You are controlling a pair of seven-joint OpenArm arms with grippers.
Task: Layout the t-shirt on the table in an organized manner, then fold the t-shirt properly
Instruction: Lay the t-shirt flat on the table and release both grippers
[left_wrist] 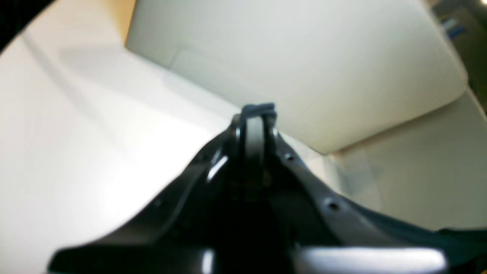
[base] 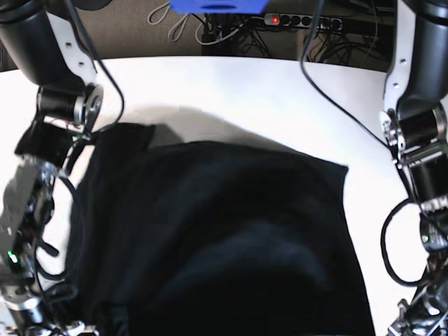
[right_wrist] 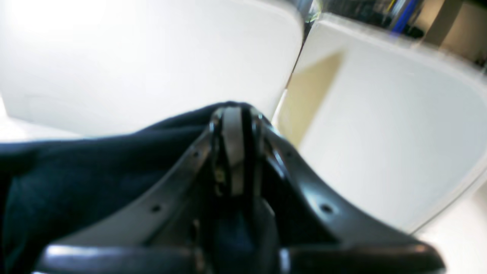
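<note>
The black t-shirt (base: 217, 238) hangs spread between my two arms, plain side showing, no print in view. Its far edge rests on the white table (base: 245, 91); its near part rises toward the camera. In the left wrist view my left gripper (left_wrist: 258, 111) is shut on a small tuft of the dark cloth, and more cloth (left_wrist: 460, 239) trails at the lower right. In the right wrist view my right gripper (right_wrist: 234, 112) is shut on the shirt's edge, and the black cloth (right_wrist: 76, 171) drapes to its left. Both gripper tips are out of the base view.
My right arm (base: 42, 140) stands at the base view's left edge and my left arm (base: 416, 133) at its right edge. A power strip with cables (base: 301, 21) lies beyond the table's curved far edge. The wrist views show gaps between white table panels (right_wrist: 296, 76).
</note>
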